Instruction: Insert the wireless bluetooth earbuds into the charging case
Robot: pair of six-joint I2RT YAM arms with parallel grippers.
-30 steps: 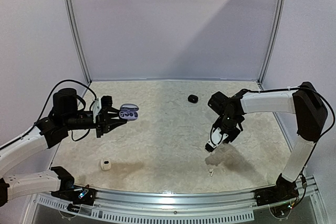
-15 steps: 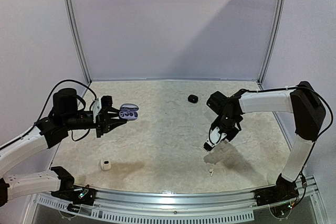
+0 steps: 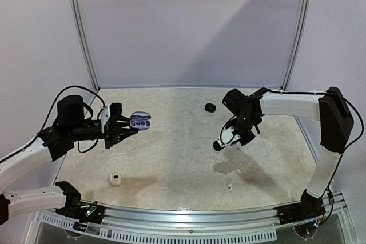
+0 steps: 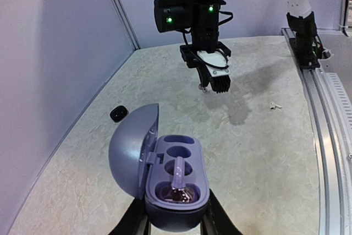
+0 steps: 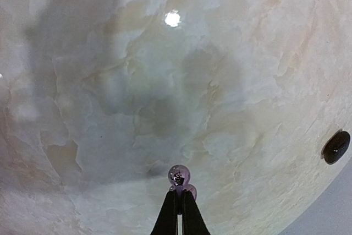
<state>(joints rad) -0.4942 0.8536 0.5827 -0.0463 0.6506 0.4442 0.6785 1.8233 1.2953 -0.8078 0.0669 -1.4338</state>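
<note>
My left gripper [image 3: 117, 130] is shut on the base of a lavender charging case [image 3: 140, 122] and holds it above the table. Its lid stands open in the left wrist view. One lavender earbud [image 4: 180, 182] sits in the near socket of the case [image 4: 181, 160], and the far socket is empty. My right gripper [image 3: 219, 145] hangs above the table's middle right. In the right wrist view its fingertips [image 5: 179, 195] are shut on the stem of a shiny lavender earbud [image 5: 179, 175]. A tiny white earbud [image 3: 230, 187] lies on the table below and to the right.
A black pebble-like case [image 3: 210, 107] lies towards the back, also visible as the black case [image 5: 336, 146] in the right wrist view. A small white case [image 3: 115, 179] sits at the front left. The metal rail [image 3: 189, 215] runs along the near edge.
My right gripper closed on the lavender earbud and rose from the table, moving left and back. The left arm and the case stayed still.
</note>
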